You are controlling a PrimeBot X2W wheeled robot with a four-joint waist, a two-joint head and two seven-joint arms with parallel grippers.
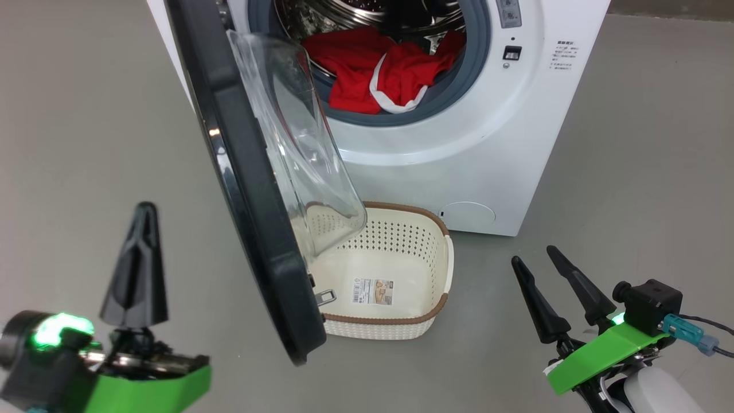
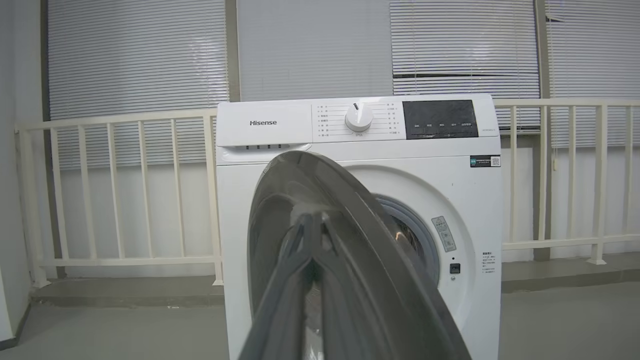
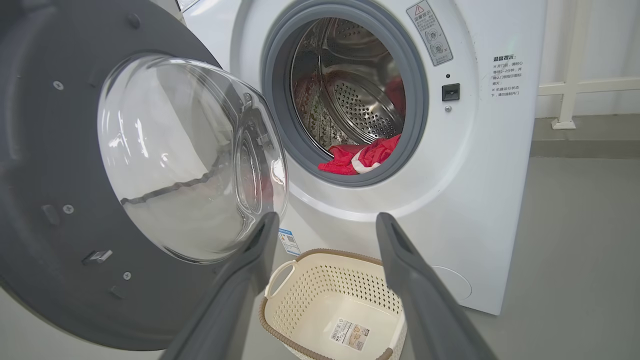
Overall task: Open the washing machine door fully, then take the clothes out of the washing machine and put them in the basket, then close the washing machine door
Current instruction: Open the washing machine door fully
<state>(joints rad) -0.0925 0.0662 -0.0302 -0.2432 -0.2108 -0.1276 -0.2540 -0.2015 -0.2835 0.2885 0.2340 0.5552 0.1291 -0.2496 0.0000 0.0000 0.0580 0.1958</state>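
Note:
The white washing machine stands ahead with its black door swung out toward me, edge-on, its clear glass bowl bulging to the right. Red clothes, one with a white trim band, lie in the steel drum behind the grey ring. The cream basket sits on the floor below the opening, partly under the door, with nothing in it. My left gripper is shut on nothing, left of the door and apart from it, and points at the door's outer face. My right gripper is open, right of the basket.
Grey floor stretches on both sides of the machine. A white railing and window blinds stand behind it. In the right wrist view the right gripper frames the basket, with the clothes above and the door at the left.

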